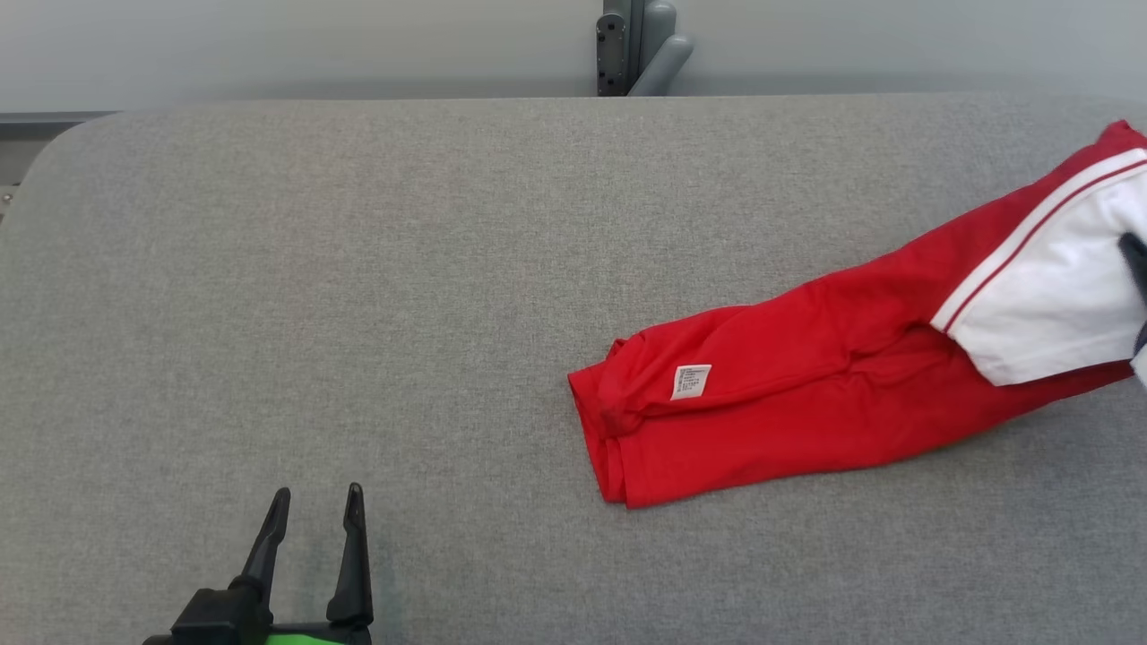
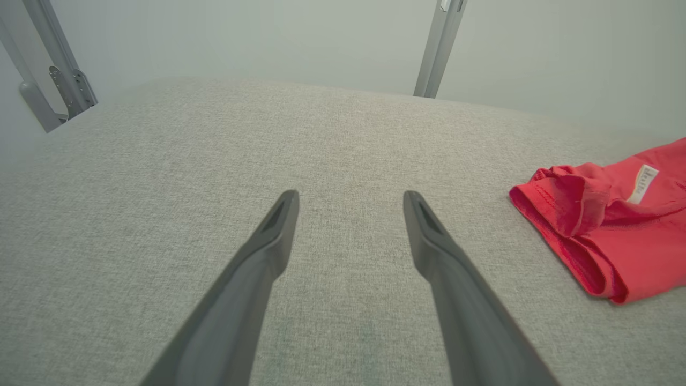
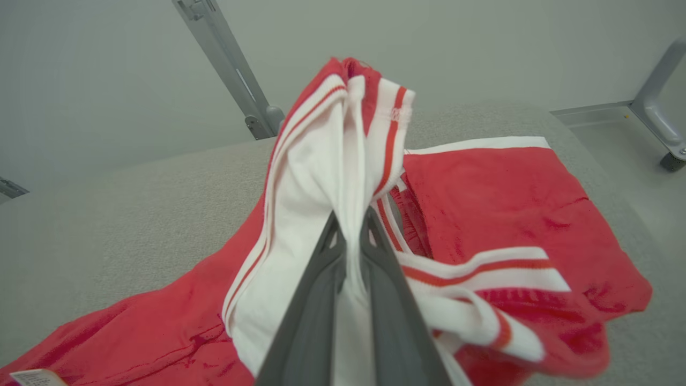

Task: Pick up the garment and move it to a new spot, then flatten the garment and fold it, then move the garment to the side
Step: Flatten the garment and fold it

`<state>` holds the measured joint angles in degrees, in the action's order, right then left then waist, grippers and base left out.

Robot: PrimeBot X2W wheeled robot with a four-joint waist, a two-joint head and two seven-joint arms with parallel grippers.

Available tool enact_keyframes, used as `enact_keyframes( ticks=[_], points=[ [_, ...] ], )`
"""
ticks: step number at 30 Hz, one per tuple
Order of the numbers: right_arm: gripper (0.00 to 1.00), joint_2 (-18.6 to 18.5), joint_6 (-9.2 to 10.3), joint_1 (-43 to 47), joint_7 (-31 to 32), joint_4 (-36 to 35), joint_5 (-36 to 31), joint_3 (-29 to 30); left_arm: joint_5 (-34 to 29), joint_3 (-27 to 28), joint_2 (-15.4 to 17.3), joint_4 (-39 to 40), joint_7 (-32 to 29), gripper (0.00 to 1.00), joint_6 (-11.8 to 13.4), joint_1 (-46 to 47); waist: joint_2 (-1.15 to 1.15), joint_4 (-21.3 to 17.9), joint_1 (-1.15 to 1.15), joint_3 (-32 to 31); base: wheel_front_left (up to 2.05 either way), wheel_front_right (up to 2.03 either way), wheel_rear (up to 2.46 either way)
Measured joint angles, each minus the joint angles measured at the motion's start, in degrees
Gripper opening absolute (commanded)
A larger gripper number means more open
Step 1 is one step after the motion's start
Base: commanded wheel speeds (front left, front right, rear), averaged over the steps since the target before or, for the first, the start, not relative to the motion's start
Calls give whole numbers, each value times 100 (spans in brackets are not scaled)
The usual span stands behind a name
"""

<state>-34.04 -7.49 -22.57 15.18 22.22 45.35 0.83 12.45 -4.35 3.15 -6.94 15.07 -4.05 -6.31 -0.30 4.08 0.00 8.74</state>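
Nearest the head camera, at the lower left, the left gripper [image 1: 319, 489] hangs just over the grey woven fabric-covered table [image 1: 358, 269] with its two dark fingers spread wide and nothing between them, well apart from the work. A red jersey garment with white panels and red-and-white striped trim [image 1: 806, 385] lies crumpled lengthwise on the right half of the table, its red hem and small white care label [image 1: 691, 381] toward the middle and its white end at the right edge. There the right gripper [image 3: 351, 220] is pinched tight on a bunched white fold, pulled up off the cloth. This looks like the folding step. Next comes a short lift to fold the garment over on itself, high enough that the trailing red end does not drag or slip free.
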Motion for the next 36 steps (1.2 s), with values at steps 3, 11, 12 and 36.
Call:
enact_keyframes(
  ticks=[3,11,12,36],
  points=[
    [0,126,1,275,349,-861,-133,-154,0,29,-12,3,5,100,-9,-52,0,29,0,-74,0,0,0],
    [0,1849,1,831,964,-2041,-1237,-1016,171,-48,-23,-43,7,100,-5,-61,0,9,0,21,0,0,0],
    [0,2083,1,832,965,-2006,-1439,-1187,179,-76,-23,-58,5,100,-5,-51,0,0,0,43,0,0,0],
    [100,3116,1,-59,-549,16,-1600,-3041,300,-397,-29,-313,5,100,104,133,0,-40,0,171,0,0,0]
  ],
)
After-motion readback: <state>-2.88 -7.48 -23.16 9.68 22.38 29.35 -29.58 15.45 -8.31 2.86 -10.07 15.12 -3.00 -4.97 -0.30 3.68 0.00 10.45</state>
